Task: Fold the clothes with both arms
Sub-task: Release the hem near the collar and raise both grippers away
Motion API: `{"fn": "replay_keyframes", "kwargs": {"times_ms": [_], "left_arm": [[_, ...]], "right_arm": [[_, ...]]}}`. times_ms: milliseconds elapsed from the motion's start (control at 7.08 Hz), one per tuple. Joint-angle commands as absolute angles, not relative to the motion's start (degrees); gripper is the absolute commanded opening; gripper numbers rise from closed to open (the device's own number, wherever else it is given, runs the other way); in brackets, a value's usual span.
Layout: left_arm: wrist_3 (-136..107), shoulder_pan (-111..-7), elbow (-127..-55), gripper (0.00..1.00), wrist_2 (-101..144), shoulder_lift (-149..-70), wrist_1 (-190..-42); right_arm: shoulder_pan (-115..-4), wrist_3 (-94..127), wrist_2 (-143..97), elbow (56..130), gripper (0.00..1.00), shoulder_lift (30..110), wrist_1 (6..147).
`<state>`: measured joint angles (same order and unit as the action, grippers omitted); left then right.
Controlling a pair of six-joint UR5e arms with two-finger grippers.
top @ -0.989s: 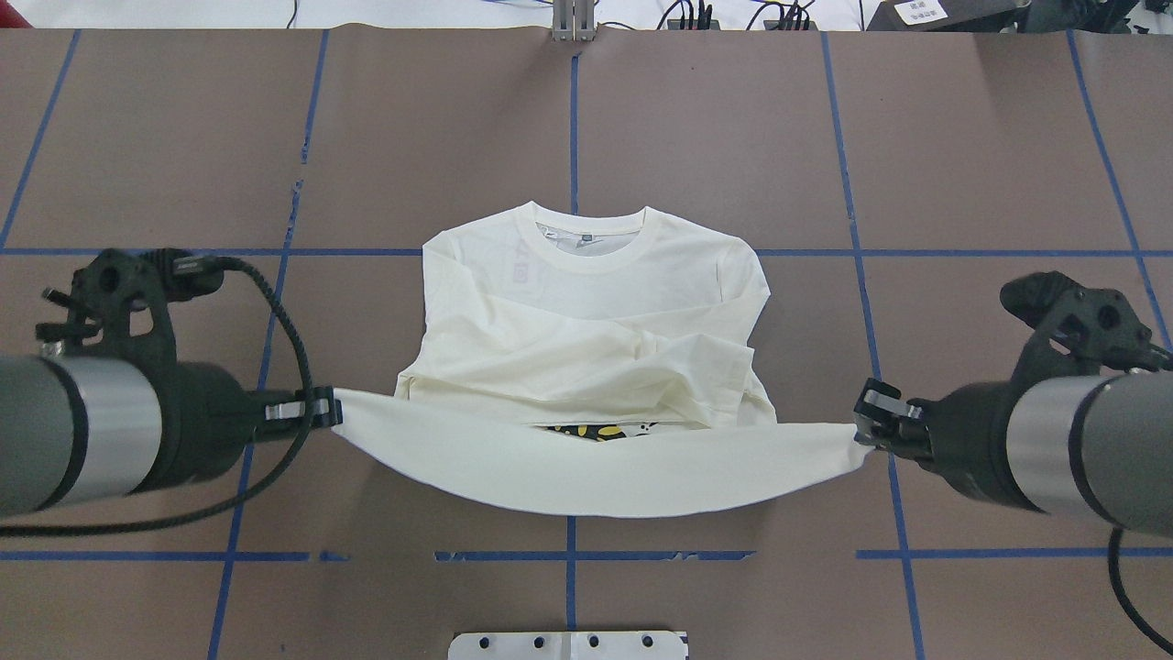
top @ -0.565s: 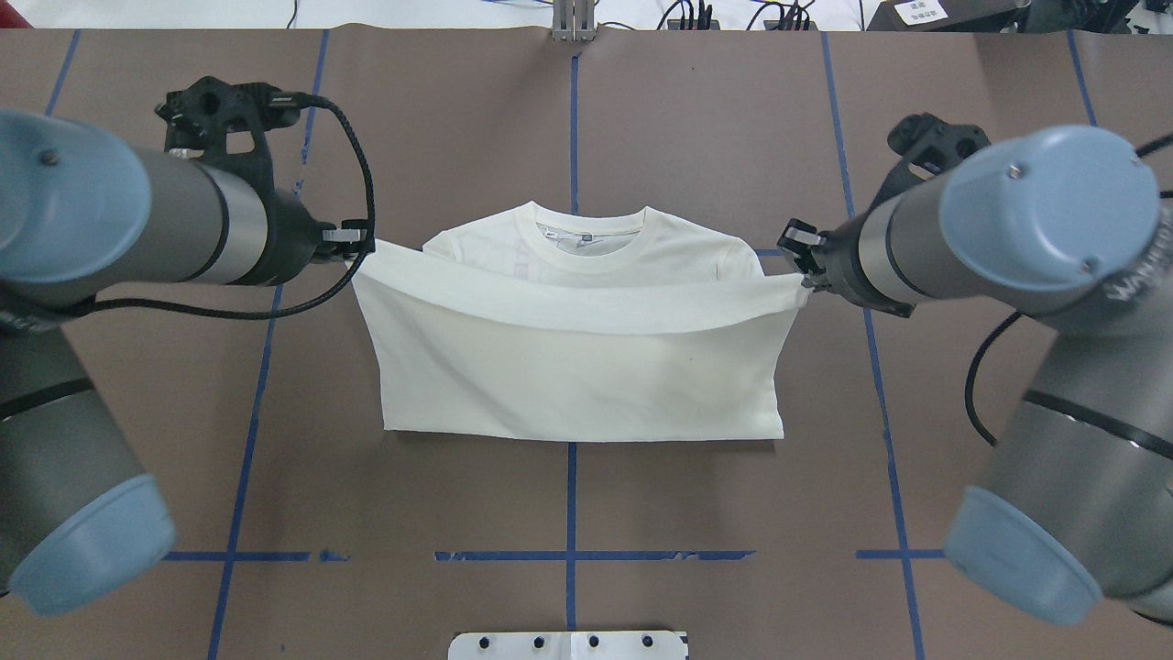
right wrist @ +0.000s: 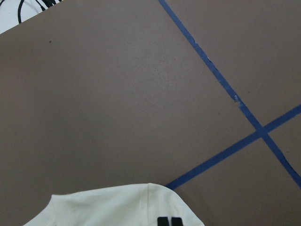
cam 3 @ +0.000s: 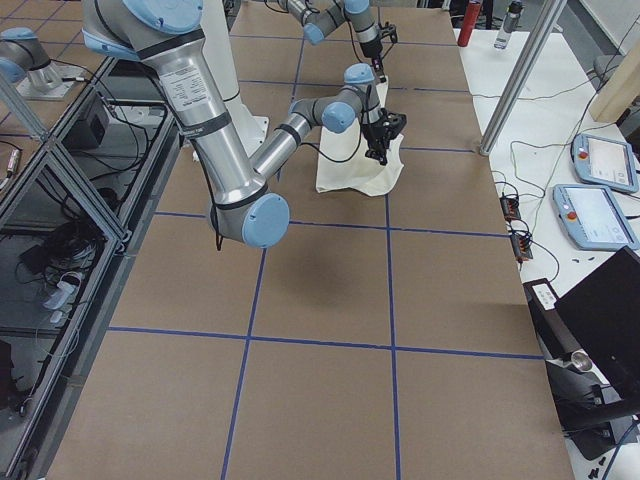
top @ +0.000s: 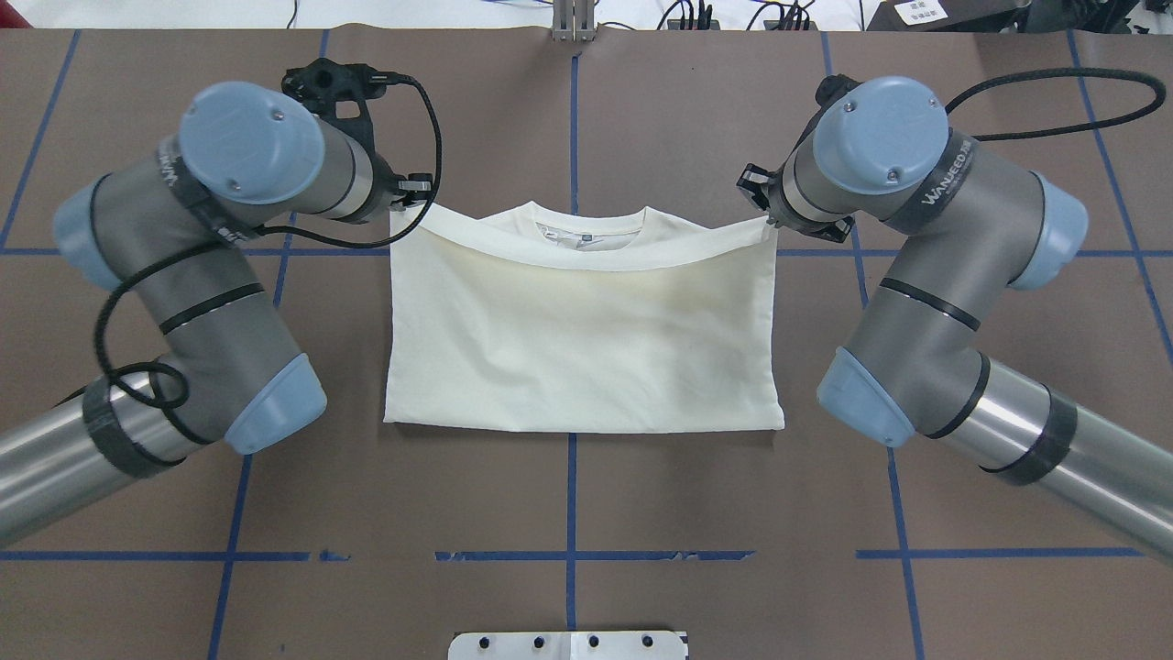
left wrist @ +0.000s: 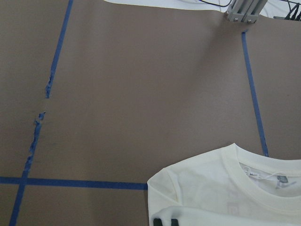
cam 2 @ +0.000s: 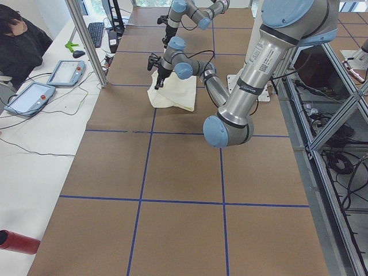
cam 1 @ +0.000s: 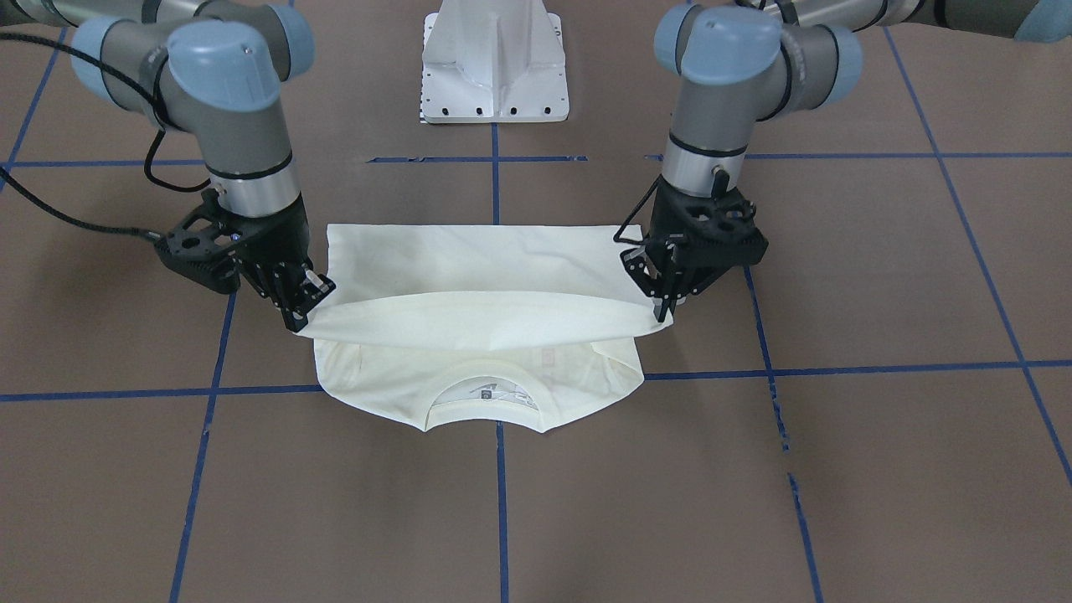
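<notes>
The left pincer and right pincer each pinch a hem corner of the T-shirt on the worktop, just short of its collar; the half-fold seems nearly laid, so next lower evenly, then release

The table is covered edge to edge in a matt brown sheet, ruled into large squares by blue tape lines. The tape is chipped and broken in places, notably on the line left of centre in the overhead view and along the cross line nearest the robot. A cream-white T-shirt lies on the brown surface astride the centre line, doubled over, its folded edge straight on the robot's side and its ribbed collar toward the far side. The white base plate stands at the robot's edge, and an aluminium post stands at the far edge.
</notes>
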<state>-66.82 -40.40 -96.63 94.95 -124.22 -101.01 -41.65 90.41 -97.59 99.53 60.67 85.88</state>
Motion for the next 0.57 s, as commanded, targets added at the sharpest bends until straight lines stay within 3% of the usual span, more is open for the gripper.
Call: {"fn": "replay_keyframes", "kwargs": {"times_ms": [0,283,424], "left_arm": [[-66.71,-40.08,-83.63,0.00,93.34,-126.91,-110.26],[-66.80,-39.12,-82.00,0.00,93.34,-126.65,-111.36],[-66.80,-39.11,-82.44,0.02,93.34,-126.74,-111.44]], "right_arm": [[-41.40,89.30,-97.30,89.95,0.00,60.38,78.77],[-40.87,89.30,-97.21,87.89,0.00,60.29,76.82],[-40.78,88.60,-97.29,87.89,0.09,60.29,76.82]]}}
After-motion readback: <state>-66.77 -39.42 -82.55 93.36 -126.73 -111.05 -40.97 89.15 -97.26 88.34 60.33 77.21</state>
